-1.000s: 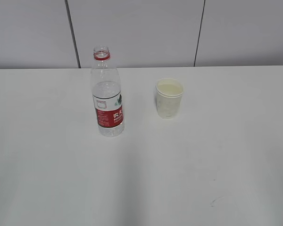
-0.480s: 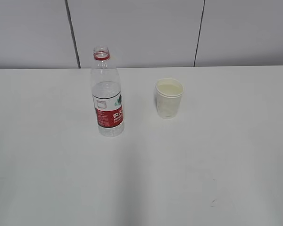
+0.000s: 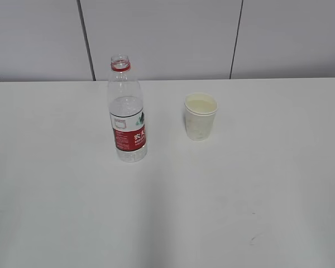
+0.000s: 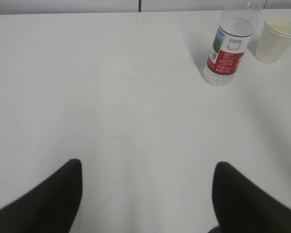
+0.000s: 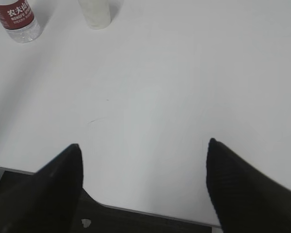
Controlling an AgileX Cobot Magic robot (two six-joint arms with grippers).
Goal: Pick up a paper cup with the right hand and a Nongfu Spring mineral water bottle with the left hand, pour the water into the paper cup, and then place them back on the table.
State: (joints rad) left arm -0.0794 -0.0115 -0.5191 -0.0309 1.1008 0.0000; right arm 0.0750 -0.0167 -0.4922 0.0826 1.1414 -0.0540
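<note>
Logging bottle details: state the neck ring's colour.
Red, on the bottle's neck ring; clearest in the exterior view.

The bottle [image 5: 17, 18] has a red label [image 5: 14, 14] with white Chinese characters, of which "农夫" can be read in the right wrist view, over a line of small Latin letters beginning "NONGFU". The cup's [image 3: 200, 116] pale print cannot be read.

My gripper [image 5: 143, 170] hangs wide open over the table [image 5: 184, 73], well apart from the water bottle [image 5: 17, 19] and paper cup [image 5: 97, 13].
</note>
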